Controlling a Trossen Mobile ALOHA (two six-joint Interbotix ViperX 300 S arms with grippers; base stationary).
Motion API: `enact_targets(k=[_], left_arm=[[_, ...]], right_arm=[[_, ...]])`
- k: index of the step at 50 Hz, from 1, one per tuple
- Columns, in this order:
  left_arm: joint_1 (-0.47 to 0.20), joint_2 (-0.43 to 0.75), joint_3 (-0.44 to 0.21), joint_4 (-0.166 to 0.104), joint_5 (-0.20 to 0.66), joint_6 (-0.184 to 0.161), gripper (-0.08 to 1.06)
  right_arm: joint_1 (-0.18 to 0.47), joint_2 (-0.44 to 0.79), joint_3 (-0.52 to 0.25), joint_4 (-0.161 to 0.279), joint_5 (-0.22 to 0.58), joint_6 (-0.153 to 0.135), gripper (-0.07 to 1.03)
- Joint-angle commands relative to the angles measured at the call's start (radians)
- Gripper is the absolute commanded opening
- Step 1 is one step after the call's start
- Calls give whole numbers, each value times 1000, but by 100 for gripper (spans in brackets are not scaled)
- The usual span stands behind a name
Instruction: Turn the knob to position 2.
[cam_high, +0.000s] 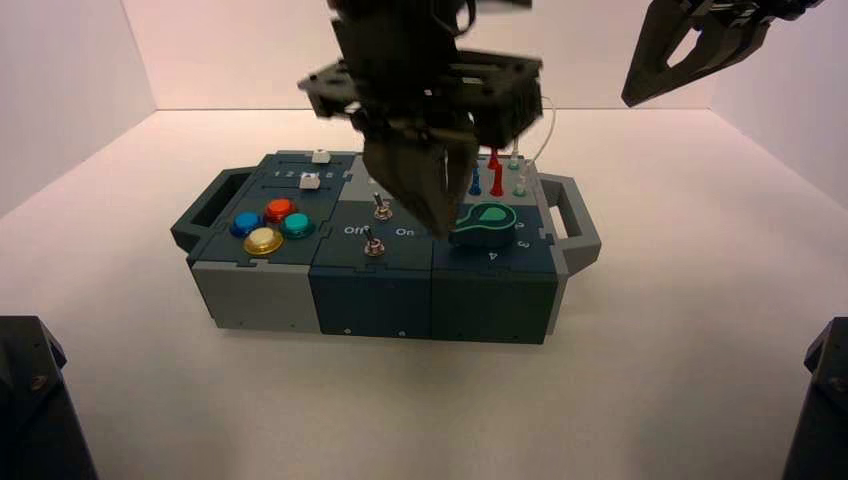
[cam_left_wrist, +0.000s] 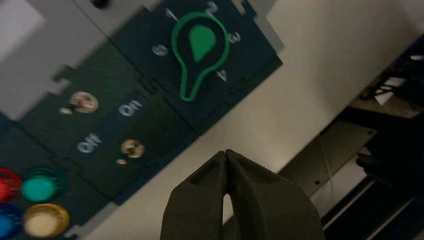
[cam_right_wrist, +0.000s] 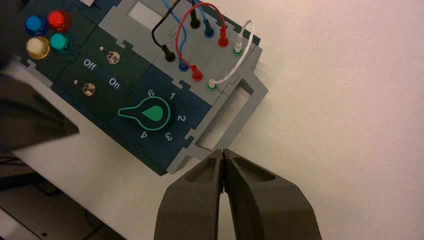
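The knob (cam_high: 483, 222) sits on the dark teal panel at the box's right front, a dark round dial with a green teardrop top (cam_right_wrist: 152, 114). Its pointed tip lies between the white digits 4 and 6, away from the digit 2 (cam_right_wrist: 181, 118). The knob (cam_left_wrist: 200, 42) and the 2 (cam_left_wrist: 211, 7) also show in the left wrist view. My left gripper (cam_high: 438, 228) hangs shut and holds nothing, its tips just left of the knob and above it (cam_left_wrist: 226, 152). Raised at the far right, my right gripper (cam_high: 640, 95) is shut and empty (cam_right_wrist: 222, 151).
Two metal toggle switches (cam_right_wrist: 114, 58) lettered Off and On stand left of the knob. Several coloured push buttons (cam_high: 270, 226) fill the left front corner. Plugged wires (cam_right_wrist: 200, 20) rise behind the knob. White slider tabs (cam_high: 309, 180) sit at the back left. A grey handle (cam_high: 575, 222) juts right.
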Motion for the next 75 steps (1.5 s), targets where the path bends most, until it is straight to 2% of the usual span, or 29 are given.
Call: enact_targets(k=[1,19,26,51,75], left_arm=[[-5,5,-26,-21,-6,-6,-3],[-5,29,-48,-23,-38,-9,-3],[-5,75,-63,-18,-46,-9,-3],[44,101,-83,9,-51,0,-3],[52,132,-91,11,-64,12,-3]], right_arm=[[3,-2,-34,3,-8,-2,-2],[3,-11,-32,3,-9,-2,-2],[3,-26,-29,3,-12,-2,-2],[3,-38,-28,3,-14,-3,-2],[2,-38,-28,2,-15,-3,-2]])
